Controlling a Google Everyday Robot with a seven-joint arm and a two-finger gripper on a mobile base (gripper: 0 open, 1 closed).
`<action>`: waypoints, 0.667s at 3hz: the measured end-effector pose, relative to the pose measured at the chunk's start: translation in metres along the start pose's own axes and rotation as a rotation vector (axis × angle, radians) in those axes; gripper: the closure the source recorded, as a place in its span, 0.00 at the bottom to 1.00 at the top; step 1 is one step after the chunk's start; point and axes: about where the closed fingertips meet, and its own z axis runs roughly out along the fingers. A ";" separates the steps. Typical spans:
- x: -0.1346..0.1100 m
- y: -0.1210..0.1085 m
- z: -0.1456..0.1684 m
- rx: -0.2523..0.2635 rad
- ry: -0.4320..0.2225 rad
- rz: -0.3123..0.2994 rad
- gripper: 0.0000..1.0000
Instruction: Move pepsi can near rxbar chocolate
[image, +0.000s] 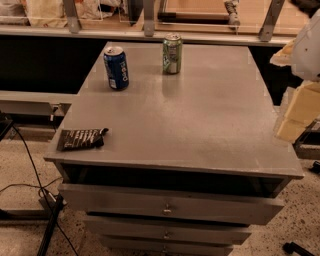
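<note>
The pepsi can (116, 68), dark blue with white lettering and a silver top, stands upright at the back left of the grey cabinet top (190, 120). The rxbar chocolate (81, 139), a flat black-brown wrapper with pale lettering, lies at the front left corner of the top, its crimped end pointing right. The can and the bar are well apart, the can far behind the bar. My gripper is in view. Its pale fingers show at the right edge, beside the cabinet and off its top.
A green can (172, 53) stands upright at the back middle, to the right of the pepsi can. The cabinet has drawers (167, 205) in front, the top one slightly open. Cables (35, 185) run over the floor at the left. A railing (150, 27) runs behind.
</note>
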 end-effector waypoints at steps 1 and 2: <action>0.000 0.000 0.000 0.000 0.000 0.000 0.00; -0.005 -0.013 0.005 0.033 -0.011 0.013 0.00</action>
